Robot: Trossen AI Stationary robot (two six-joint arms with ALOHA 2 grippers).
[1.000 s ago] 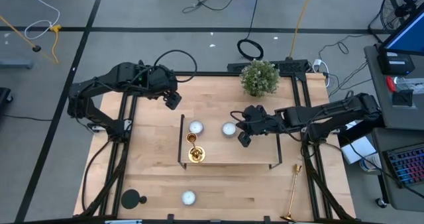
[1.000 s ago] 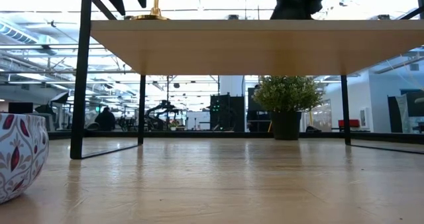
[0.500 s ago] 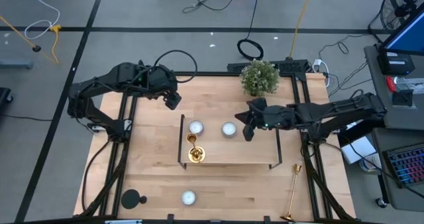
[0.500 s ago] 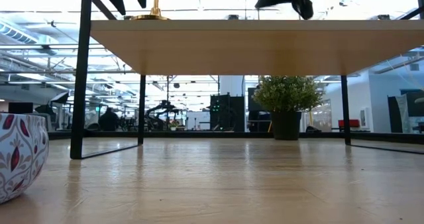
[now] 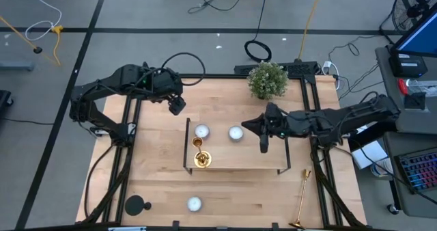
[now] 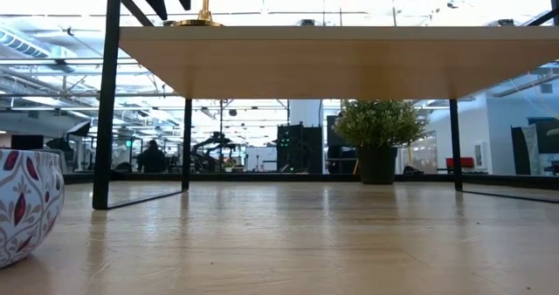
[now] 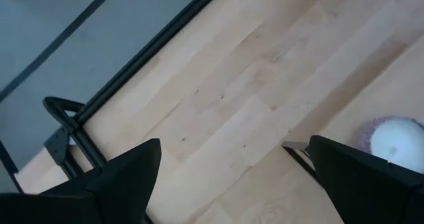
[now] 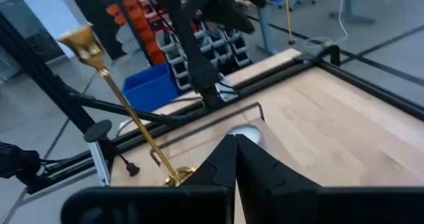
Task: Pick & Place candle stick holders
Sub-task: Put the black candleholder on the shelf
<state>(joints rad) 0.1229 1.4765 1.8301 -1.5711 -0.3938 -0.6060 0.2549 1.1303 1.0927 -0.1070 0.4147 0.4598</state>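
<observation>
Far left on the desk (image 5: 157, 183), near the front edge: black holder (image 5: 136, 206), untouched, well apart from the stand (image 5: 235, 157). Above it, toward the back: left gripper (image 5: 177, 104), fingers spread wide, empty, hovering over bare wood just off the stand's left end; seen past its fingers in its wrist view, planks, one white candle (image 7: 396, 135), the black frame and grey floor

On the stand's left end: one gold holder (image 5: 200, 154), upright, round base resting on the board, base visible at the top of the low view too (image 6: 199, 19). Counts as placed, by the look of it. Just behind it on the same board: two candles (image 5: 202, 131), side by side, the second (image 5: 235, 133) close to the right gripper

Over the stand's right half: right gripper (image 5: 263, 141), fingers pressed together, pinching nothing, held clear above the board; placed gold holder in its wrist view (image 8: 126, 108), standing free

Near the front edge, centre: a third candle (image 5: 194, 204) alone on the desk. Back edge: potted plant (image 5: 267, 80)

Far right, front corner: second gold holder (image 5: 302, 198), lying on its side at the desk's edge, not yet picked up

Progress, as a judgement: one of three holders set on the stand, two left, the black one at front left and the gold one at front right. No containers in use; patterned bowl (image 6: 26, 203) at the low view's left edge, contents not visible
</observation>
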